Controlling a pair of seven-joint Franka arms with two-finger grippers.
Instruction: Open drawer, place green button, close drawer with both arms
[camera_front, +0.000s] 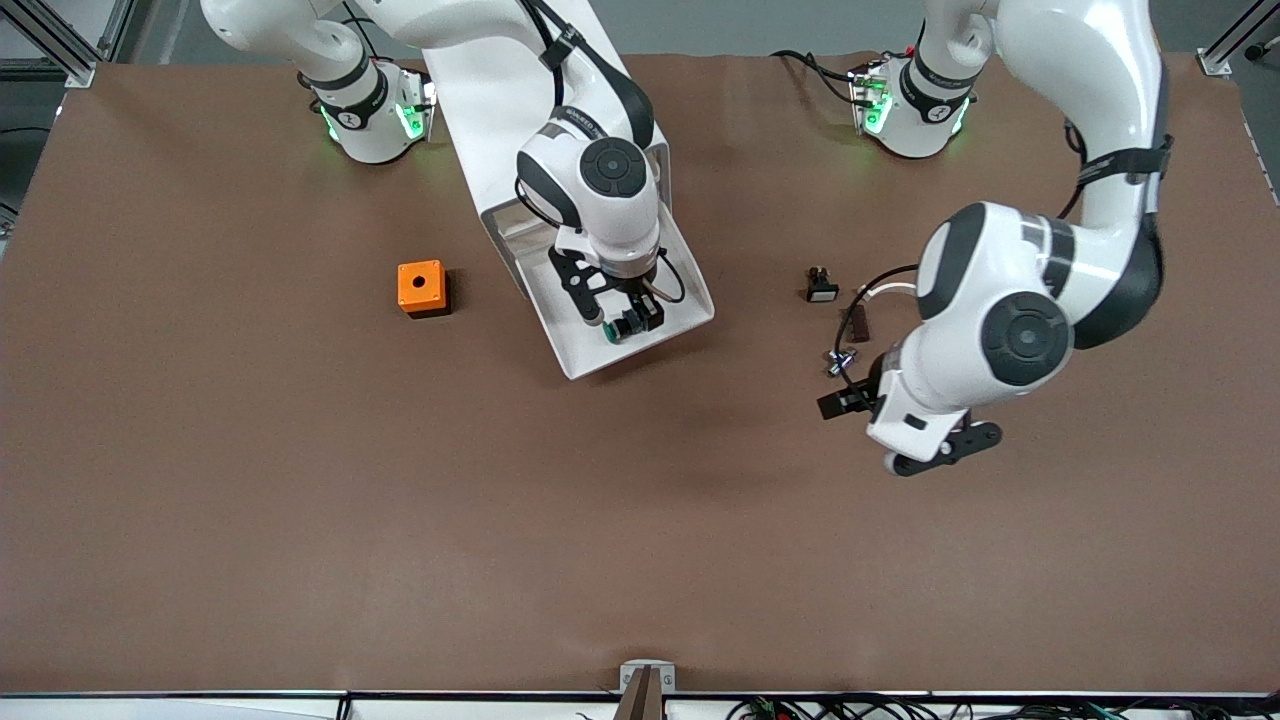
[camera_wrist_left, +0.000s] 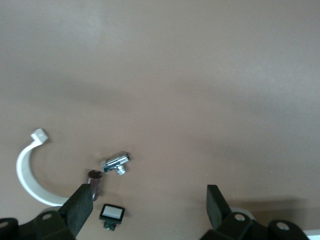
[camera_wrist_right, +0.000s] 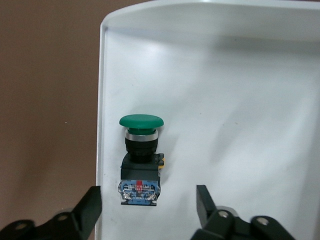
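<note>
The drawer (camera_front: 575, 345) is pulled out of the white cabinet (camera_front: 480, 90), which my right arm mostly hides. The button (camera_front: 625, 325) lies on its side in the drawer near the front corner, green cap toward the left in the front view. In the right wrist view the button (camera_wrist_right: 141, 155) lies close to the drawer's front wall (camera_wrist_right: 102, 125). My right gripper (camera_front: 620, 312) hangs just over it, open and empty, one finger on each side of the button's blue base (camera_wrist_right: 148, 196). My left gripper (camera_front: 895, 425) is open and empty over bare table toward the left arm's end (camera_wrist_left: 148, 197).
An orange cube (camera_front: 421, 288) with a round hole stands toward the right arm's end. Near my left gripper lie a small black switch with a white face (camera_front: 821, 287) (camera_wrist_left: 112, 213), a brown cylinder (camera_front: 856, 323) (camera_wrist_left: 94, 177) and a shiny metal part (camera_front: 838, 362) (camera_wrist_left: 116, 162).
</note>
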